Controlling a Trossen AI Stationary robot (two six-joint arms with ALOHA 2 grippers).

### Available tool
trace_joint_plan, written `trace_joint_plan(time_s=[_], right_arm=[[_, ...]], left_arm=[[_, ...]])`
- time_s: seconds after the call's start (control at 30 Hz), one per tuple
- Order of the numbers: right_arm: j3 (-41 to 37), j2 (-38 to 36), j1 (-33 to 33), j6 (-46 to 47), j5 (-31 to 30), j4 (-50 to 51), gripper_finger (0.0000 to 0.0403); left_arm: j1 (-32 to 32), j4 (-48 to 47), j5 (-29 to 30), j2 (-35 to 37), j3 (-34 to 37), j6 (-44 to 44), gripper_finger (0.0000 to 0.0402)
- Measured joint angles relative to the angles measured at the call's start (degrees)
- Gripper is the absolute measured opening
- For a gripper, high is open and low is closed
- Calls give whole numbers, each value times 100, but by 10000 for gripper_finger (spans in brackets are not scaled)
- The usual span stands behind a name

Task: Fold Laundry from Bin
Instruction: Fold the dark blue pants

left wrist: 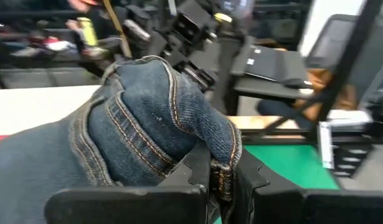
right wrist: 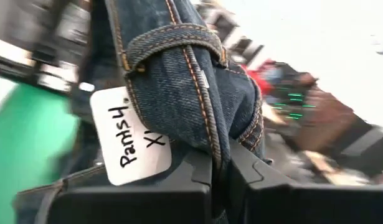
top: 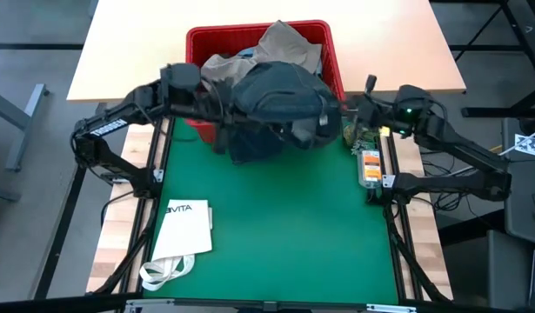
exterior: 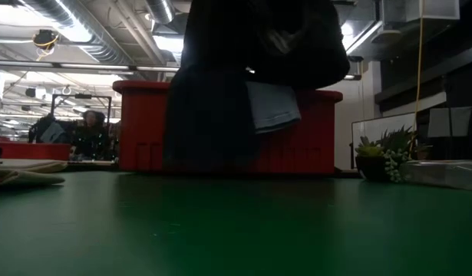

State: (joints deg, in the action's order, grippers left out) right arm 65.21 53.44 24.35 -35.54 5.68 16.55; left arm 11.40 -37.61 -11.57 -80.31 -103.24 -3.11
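Note:
Both grippers hold a pair of dark navy jeans (top: 276,100) in the air, over the near wall of the red bin (top: 197,39). My left gripper (left wrist: 221,174) is shut on the jeans at their left side. My right gripper (right wrist: 221,165) is shut on them at their right side. A white label (right wrist: 132,140) hangs from the jeans. In the low view the jeans (exterior: 220,92) hang as a dark mass in front of the bin (exterior: 136,123). Whether their lower end touches the green mat is hidden. Khaki laundry (top: 284,43) lies piled in the bin. My left gripper pinches a stitched, doubled-up edge of the jeans (left wrist: 223,158) between its two fingers, which point about level. The denim bunches up above the fingers (left wrist: 200,171) and drapes away toward the other arm. My right gripper pinches a seamed fold of the jeans (right wrist: 219,146) between its two fingers, just below a belt loop (right wrist: 179,37). The fingers (right wrist: 197,171) point about level. The cloth stands above the fingers, several layers thick, and the rest hangs down.
A white VITA tote bag (top: 184,230) lies on the green mat (top: 284,226) at the near left. A small plant (exterior: 385,157) and an orange device (top: 370,167) sit at the mat's right edge. A wooden table (top: 119,52) carries the bin. A person (exterior: 90,130) is in the room behind.

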Motion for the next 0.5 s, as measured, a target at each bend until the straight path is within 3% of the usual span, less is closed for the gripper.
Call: trace_joint_plan(time_s=[0.23,0.5], right_arm=[[0,-350,1,428,1480,1258,6],[0,-539,1,446,1853,3059,11]], left_arm=[[-887,-87,15,-435,0,291,17],[-1727,-26,687,-1145,0,734,17]])
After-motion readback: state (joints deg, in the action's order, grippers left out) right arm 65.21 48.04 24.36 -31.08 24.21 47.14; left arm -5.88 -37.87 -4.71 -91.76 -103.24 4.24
